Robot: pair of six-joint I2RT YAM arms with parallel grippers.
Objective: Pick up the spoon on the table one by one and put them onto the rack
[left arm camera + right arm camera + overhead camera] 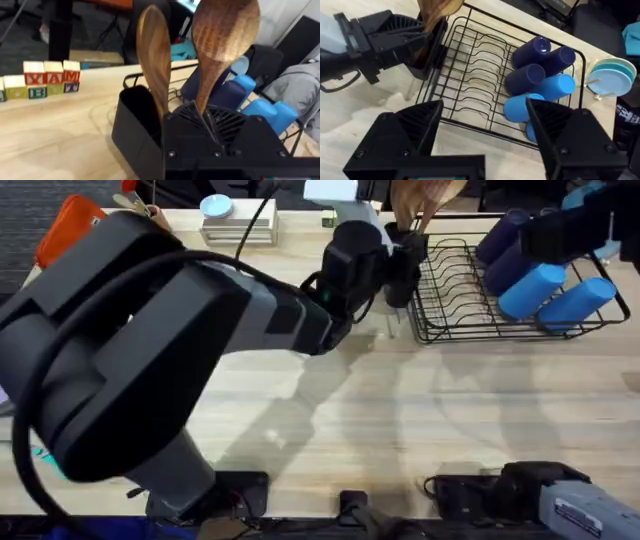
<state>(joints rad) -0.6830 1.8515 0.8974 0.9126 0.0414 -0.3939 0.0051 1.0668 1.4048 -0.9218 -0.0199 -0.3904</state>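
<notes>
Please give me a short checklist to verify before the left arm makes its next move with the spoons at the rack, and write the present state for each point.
1. Both wooden spoons stand bowl-up at the caddy: ok. One spoon is beside the other spoon.
2. Left gripper is at the caddy end of the rack: ok.
3. Left gripper has released the spoon: cannot tell, its fingers are hidden.
4. Spoon handles sit fully inside the caddy: cannot tell, the gripper body covers them.
5. Right gripper is open and apart from the rack: ok.
6. Blue cups lie away from the caddy end: ok.
</notes>
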